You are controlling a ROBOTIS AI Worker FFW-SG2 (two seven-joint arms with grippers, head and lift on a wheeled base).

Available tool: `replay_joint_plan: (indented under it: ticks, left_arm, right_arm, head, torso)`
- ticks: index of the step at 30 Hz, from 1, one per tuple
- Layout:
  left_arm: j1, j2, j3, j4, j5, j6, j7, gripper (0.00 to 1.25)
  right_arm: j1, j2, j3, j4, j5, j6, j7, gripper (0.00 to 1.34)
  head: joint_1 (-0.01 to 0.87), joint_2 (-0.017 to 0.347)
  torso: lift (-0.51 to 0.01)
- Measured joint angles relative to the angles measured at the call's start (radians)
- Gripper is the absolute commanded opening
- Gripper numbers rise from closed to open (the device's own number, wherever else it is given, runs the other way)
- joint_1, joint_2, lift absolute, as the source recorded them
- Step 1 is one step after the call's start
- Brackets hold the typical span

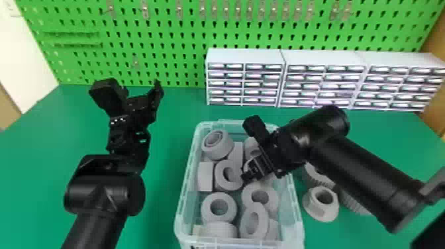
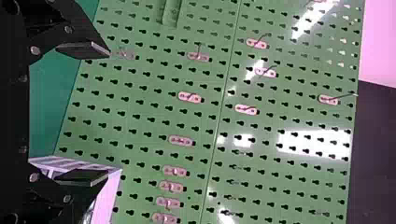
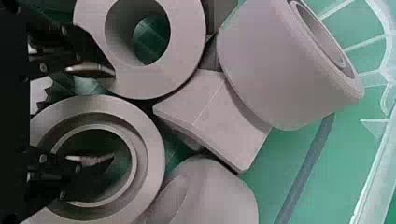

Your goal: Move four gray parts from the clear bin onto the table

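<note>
My left gripper (image 1: 153, 96) is held over the table, left of the clear bin (image 1: 181, 198). In the left wrist view the left gripper (image 2: 108, 113) stands open with nothing between its fingers. Over the bin's upper right part is my right gripper (image 1: 253, 173), among gray parts (image 1: 218, 207). In the right wrist view the right gripper (image 3: 113, 115) is open: one fingertip lies over the hole of a gray ring (image 3: 152, 154), the other by the edge of a second ring (image 3: 187, 46), with the first ring's wall between them. Whether they touch it, I cannot tell.
Right of the bin, a flanged gray part (image 1: 319, 212) and toothed gray parts (image 1: 314, 177) lie on the green table (image 1: 169, 139), partly under my right forearm. White drawer cabinets (image 1: 245, 56) stand at the back against a green pegboard (image 1: 172, 33).
</note>
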Motion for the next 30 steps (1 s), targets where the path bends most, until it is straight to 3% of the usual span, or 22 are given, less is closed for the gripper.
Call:
replay_joint_plan:
  ticks: [8,20,30]
  left_arm:
    - [0.002,0.0,0.002,0.001,0.0,-0.002,0.0,0.9]
    - [0.008,0.0,0.005,0.002,0.0,-0.007,0.0,0.9]
    - [0.017,0.001,0.009,0.002,0.0,-0.011,0.0,0.9]
  right_arm:
    - [-0.017,0.004,0.016,-0.013,0.003,0.022,0.0,0.33]
    - [-0.022,0.006,0.027,-0.031,-0.001,0.033,0.0,0.33]
    - [-0.02,0.005,0.017,-0.09,0.007,0.067,0.0,0.33]
  head:
    - [0.693,0.072]
    - [0.693,0.072]
    - [0.693,0.072]
  torso:
    - [-0.052]
    - [-0.052]
    - [-0.052]
